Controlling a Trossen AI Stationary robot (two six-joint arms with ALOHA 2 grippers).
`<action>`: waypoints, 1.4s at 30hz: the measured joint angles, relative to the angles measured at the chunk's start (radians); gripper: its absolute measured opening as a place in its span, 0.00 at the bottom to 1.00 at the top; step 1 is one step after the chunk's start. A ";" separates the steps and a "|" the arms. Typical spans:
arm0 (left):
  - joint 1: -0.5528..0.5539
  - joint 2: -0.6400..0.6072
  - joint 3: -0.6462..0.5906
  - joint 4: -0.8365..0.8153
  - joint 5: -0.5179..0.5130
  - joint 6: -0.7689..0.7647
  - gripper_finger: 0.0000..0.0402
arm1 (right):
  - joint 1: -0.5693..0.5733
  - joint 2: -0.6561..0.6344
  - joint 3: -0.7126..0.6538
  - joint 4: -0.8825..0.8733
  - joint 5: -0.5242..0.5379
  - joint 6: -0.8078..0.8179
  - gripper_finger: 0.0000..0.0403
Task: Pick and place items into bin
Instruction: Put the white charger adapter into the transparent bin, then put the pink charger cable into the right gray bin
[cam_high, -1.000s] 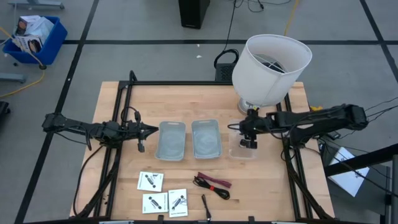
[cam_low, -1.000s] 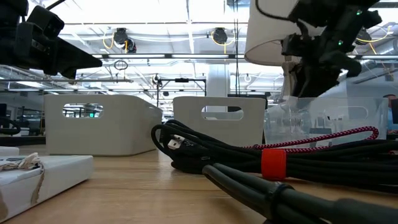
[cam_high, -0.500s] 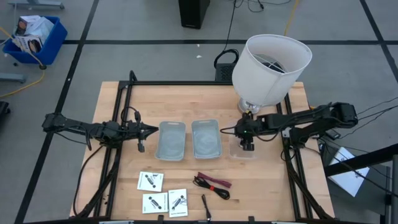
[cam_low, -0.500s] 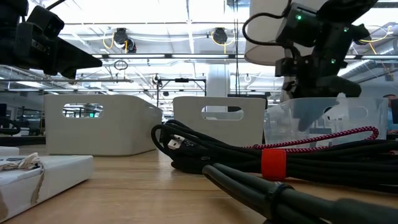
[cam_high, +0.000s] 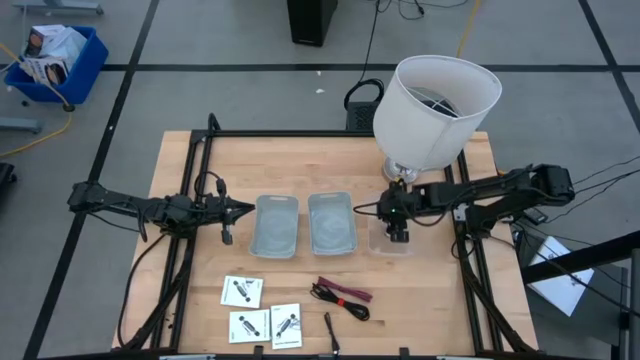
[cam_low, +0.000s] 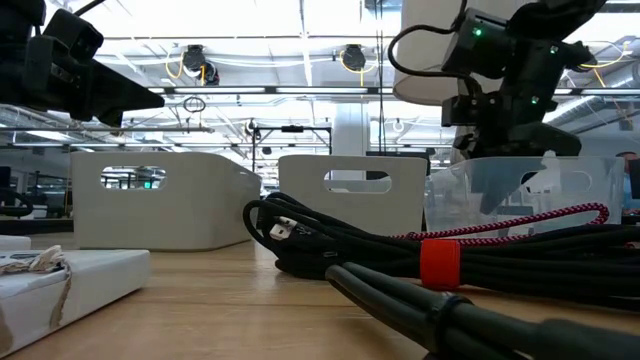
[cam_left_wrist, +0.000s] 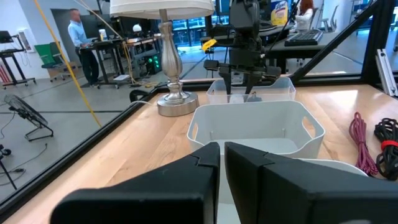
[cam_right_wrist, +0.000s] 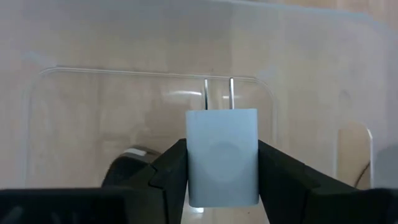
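My right gripper (cam_high: 398, 232) points down into the clear bin (cam_high: 392, 243) and is shut on a small white plug block (cam_right_wrist: 222, 152) with two metal prongs. A small dark object (cam_right_wrist: 127, 163) lies on that bin's floor. My left gripper (cam_high: 236, 210), shut and holding nothing, waits left of the two grey bins (cam_high: 277, 225) (cam_high: 333, 222). Three white cards (cam_high: 241, 291) (cam_high: 250, 326) (cam_high: 286, 325), the black-and-red cable bundle (cam_high: 342, 296) and a thin folded black cable lie flat on the table near its near edge. My right gripper pinches the white block by its two opposite flat sides (cam_right_wrist: 194, 163), one finger (cam_right_wrist: 171, 168) on each. The fingers come from above, pointing down into the clear bin. The prongs (cam_right_wrist: 218, 93) stick out beyond the fingertips. I cannot tell whether the block touches the bin floor.
The large white lampshade (cam_high: 435, 100) on its metal base stands just behind the clear bin, close over my right arm. The cable bundle (cam_low: 440, 262) fills the foreground of the low view. The wood between the bins and the cards is bare.
My right gripper has tipped downward and lowered into the clear bin. It has stayed shut on the white block. My left arm has kept still.
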 joint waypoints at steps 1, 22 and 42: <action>0.000 0.000 0.000 0.000 0.000 0.000 0.08 | -0.005 0.000 0.000 0.000 0.001 0.000 0.38; 0.000 0.000 0.000 0.000 0.000 0.000 0.08 | -0.055 0.006 -0.064 0.000 -0.049 -0.010 0.39; 0.000 0.000 0.000 0.000 0.000 0.000 0.08 | -0.054 -0.064 -0.039 0.041 -0.042 -0.010 0.48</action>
